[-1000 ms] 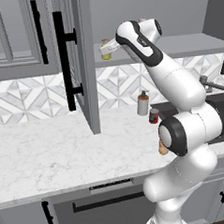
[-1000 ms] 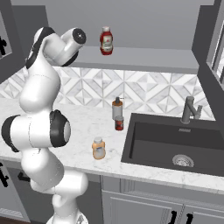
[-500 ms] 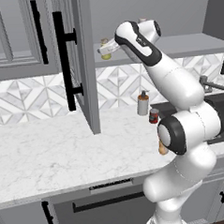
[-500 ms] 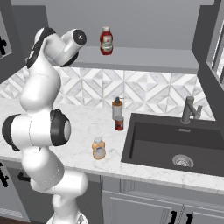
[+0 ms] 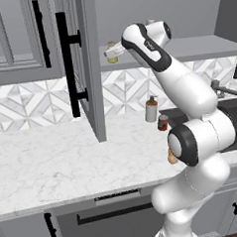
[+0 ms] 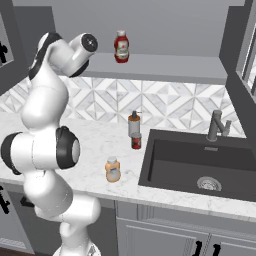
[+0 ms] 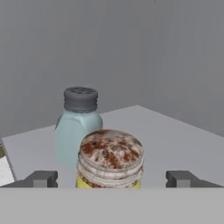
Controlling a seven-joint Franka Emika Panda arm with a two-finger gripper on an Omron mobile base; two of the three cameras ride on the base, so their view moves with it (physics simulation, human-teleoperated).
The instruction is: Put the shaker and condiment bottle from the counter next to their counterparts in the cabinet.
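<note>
Gripper (image 7: 112, 178) fingers spread wide for you, clear of the short yellow-green shaker (image 7: 111, 159) standing before the pale-blue grey-capped shaker (image 7: 78, 124) on the grey cabinet shelf (image 7: 175, 135).

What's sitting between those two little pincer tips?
In the hand view, the shaker stands between the open pincer's tips, with a pale blue shaker just behind it.

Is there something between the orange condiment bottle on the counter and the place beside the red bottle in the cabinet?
Nothing visible blocks it. The orange condiment bottle stands free on the counter; the pump dispenser and red can stand behind it, apart. The cabinet shelf is bare to the right of the red bottle, and its front is open.
</note>
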